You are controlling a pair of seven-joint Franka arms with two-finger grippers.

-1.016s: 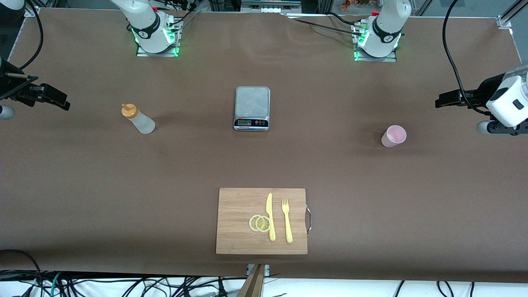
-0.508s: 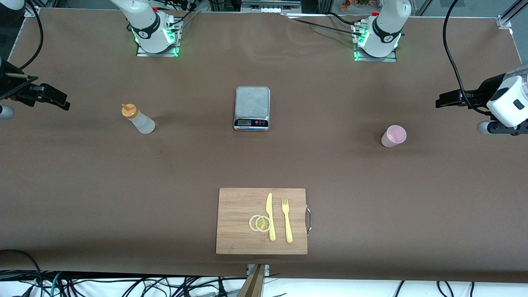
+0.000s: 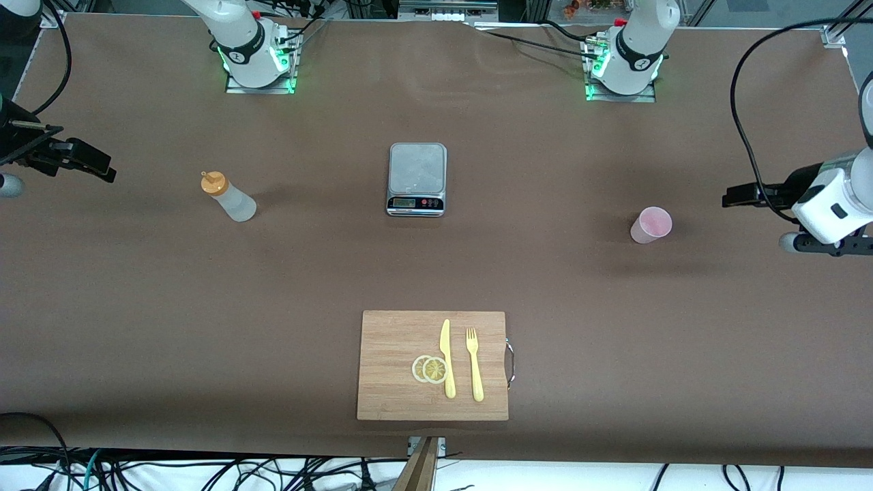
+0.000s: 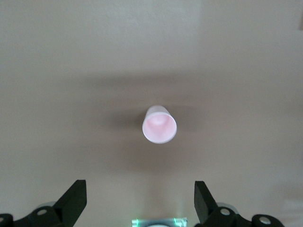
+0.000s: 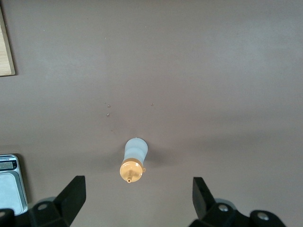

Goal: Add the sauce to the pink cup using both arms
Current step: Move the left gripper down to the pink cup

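The sauce bottle (image 3: 228, 198), whitish with an orange cap, stands toward the right arm's end of the table. The pink cup (image 3: 651, 225) stands upright toward the left arm's end. In the left wrist view the pink cup (image 4: 159, 124) lies ahead of my left gripper (image 4: 140, 208), which is open, well apart from it and holds nothing. The left arm's hand (image 3: 829, 198) hangs over the table's end beside the cup. My right gripper (image 5: 138, 205) is open and holds nothing, above and apart from the sauce bottle (image 5: 134, 161). The right hand (image 3: 41, 153) hangs at the table's other end.
A grey kitchen scale (image 3: 417, 179) sits mid-table between bottle and cup. Nearer the front camera lies a wooden cutting board (image 3: 389, 382) with a yellow knife (image 3: 447, 358), a fork (image 3: 474, 365) and lemon slices (image 3: 430, 369). Cables hang by both hands.
The left arm's hand has dropped lower beside the pink cup, and its cable has swung. The right arm, bottle and cup have not moved.
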